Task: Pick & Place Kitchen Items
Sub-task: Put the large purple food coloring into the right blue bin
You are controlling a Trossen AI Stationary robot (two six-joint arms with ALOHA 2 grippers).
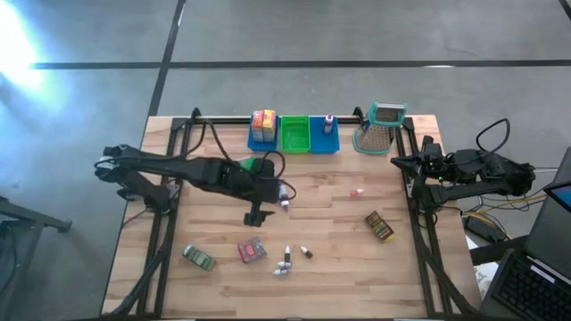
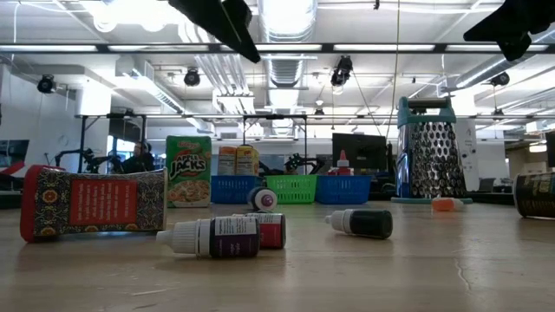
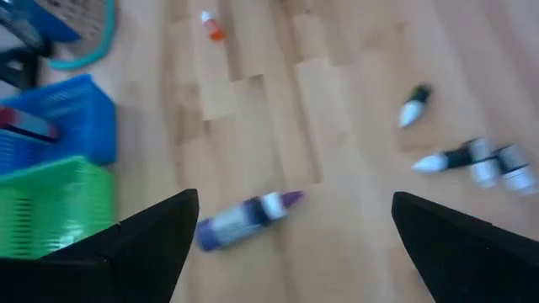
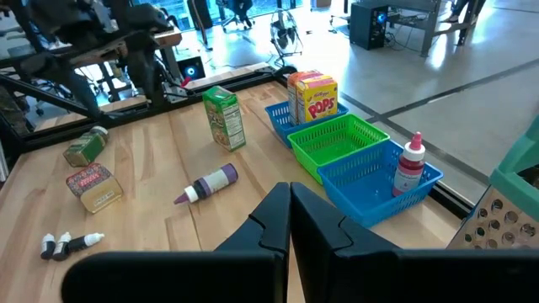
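My left gripper [image 1: 265,201] hangs open above the middle of the table, over a purple bottle [image 3: 248,216] that lies on its side below the wide-spread fingers, untouched. A green cereal box [image 4: 223,118] stands just beyond it toward the far edge. Near the front edge lie a green packet [image 1: 198,258], a pink-red packet [image 1: 252,251] and several small dark bottles [image 1: 285,261]. A brown packet [image 1: 379,226] and a tiny white-capped orange bottle [image 1: 357,192] lie to the right. My right gripper [image 4: 290,220] waits shut at the table's right edge.
Along the far edge sit a blue bin [image 1: 252,139] with yellow-red boxes [image 1: 263,123], a green bin [image 1: 294,134] and a second blue bin [image 1: 328,143] holding a red-capped bottle [image 4: 410,164]. The metal grater [image 1: 379,129] stands to their right. Bare wood lies between the scattered items.
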